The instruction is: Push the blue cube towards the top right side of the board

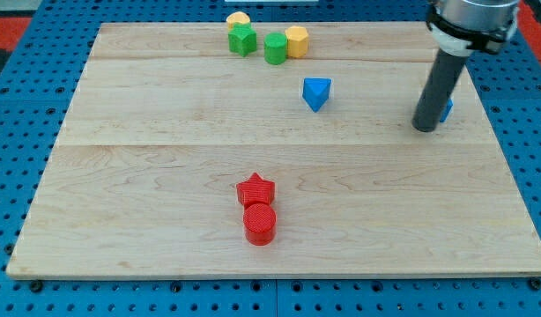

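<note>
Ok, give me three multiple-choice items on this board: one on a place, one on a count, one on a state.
1. Where is my tip?
A. At the view's right, right against the blue cube
B. Beside the red star
C. Among the green blocks

2. How many red blocks are on the board?
A. One
B. Two
C. Four

3. How do the red star and red cylinder lie?
A. Far apart
B. Stacked
C. Touching, star nearer the view's top

Answers:
1 A, the rod hides most of the blue cube, which peeks out on its right.
2 B, only the star and the cylinder are red.
3 C, no gap shows between them and both rest on the wood.
</note>
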Controlling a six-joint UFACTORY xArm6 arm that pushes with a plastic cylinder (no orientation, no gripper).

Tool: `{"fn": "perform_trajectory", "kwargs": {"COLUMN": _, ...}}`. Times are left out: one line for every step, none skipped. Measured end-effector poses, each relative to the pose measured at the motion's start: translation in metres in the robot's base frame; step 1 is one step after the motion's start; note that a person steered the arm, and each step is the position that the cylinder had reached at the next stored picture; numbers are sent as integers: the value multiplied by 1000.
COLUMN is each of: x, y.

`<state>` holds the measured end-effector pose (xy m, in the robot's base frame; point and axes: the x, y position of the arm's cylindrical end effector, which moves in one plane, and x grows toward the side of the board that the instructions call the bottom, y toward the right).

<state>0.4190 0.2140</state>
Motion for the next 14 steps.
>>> {"fn": "perform_trajectory", "kwargs": {"x": -17, "y": 32}}
{"fn": "perform_trajectory", "kwargs": {"x": -67, "y": 29}}
{"fn": "perform_trajectory", "kwargs": {"x": -125, "y": 27}}
{"fn": "perform_trajectory", "kwargs": {"x": -103, "y": 48}}
{"fn": "perform_trajectory", "kwargs": {"x": -45, "y": 60}}
{"fn": "perform_trajectory", "kwargs": {"x": -55, "y": 18}}
{"fn": "perform_trajectory", "kwargs": {"x": -113, "y": 7}}
{"fn": "perform_trajectory", "kwargs": {"x": -142, "y": 8}}
{"fn": "perform_trajectory", "kwargs": {"x": -90, "y": 14}}
{"fn": "perform_trajectory", "kwargs": {"x": -100, "y": -4}}
{"fn": "perform_trajectory", "kwargs": {"x": -157, "y": -4}}
{"fn": "perform_trajectory", "kwargs": {"x": -159, "y": 21}}
{"fn": "perform_trajectory", "kwargs": {"x": -115, "y": 7}}
{"fn": "perform_trajectory", "kwargs": {"x": -103, "y": -37}}
